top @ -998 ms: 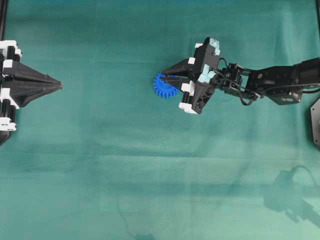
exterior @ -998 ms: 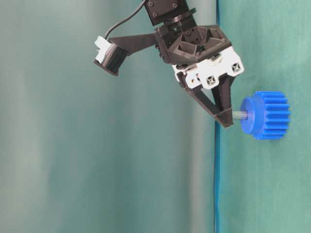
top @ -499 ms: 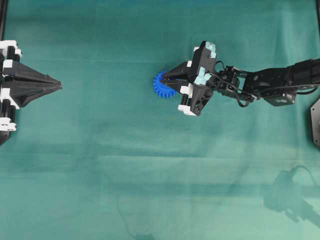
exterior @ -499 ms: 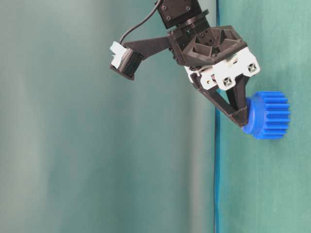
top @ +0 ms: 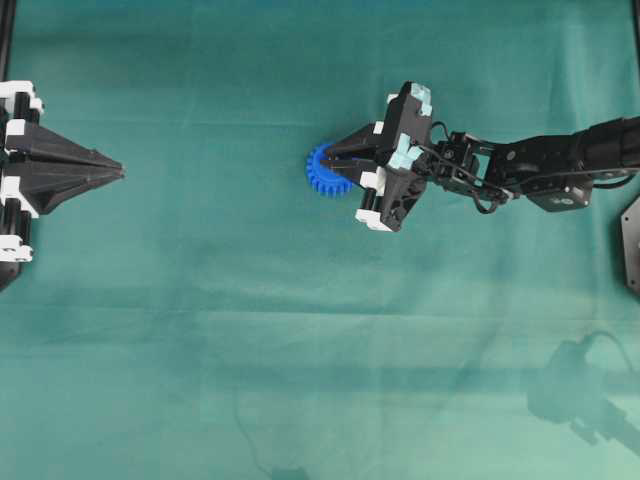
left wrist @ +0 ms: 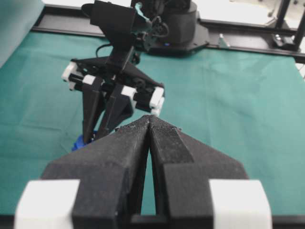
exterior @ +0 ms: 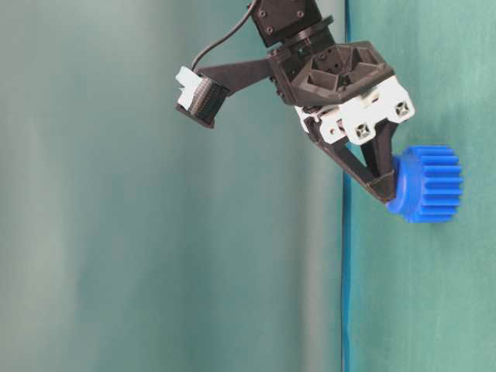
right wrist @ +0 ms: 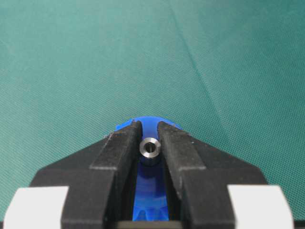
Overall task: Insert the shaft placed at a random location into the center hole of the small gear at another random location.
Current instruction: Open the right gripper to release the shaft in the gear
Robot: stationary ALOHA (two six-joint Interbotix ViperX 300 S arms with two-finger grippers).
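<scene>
The right tool (right wrist: 149, 143) pinches the shaft (right wrist: 149, 148) between its tips, pressed against the hub of the small gear (top: 328, 172). Only the right wrist view shows the pin's shiny end; the table-level view hides it. The left tool (top: 115, 171), pressed together, sits well apart at the green surface (top: 300, 350) edge.

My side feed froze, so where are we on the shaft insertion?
Done: the shaft is picked up and sunk into the small gear; the table-level view shows none of it above the hub. In hand: the right tool is shut on the shaft, tips against the hub. Left: release and back away. The left tool sits shut and idle.
</scene>
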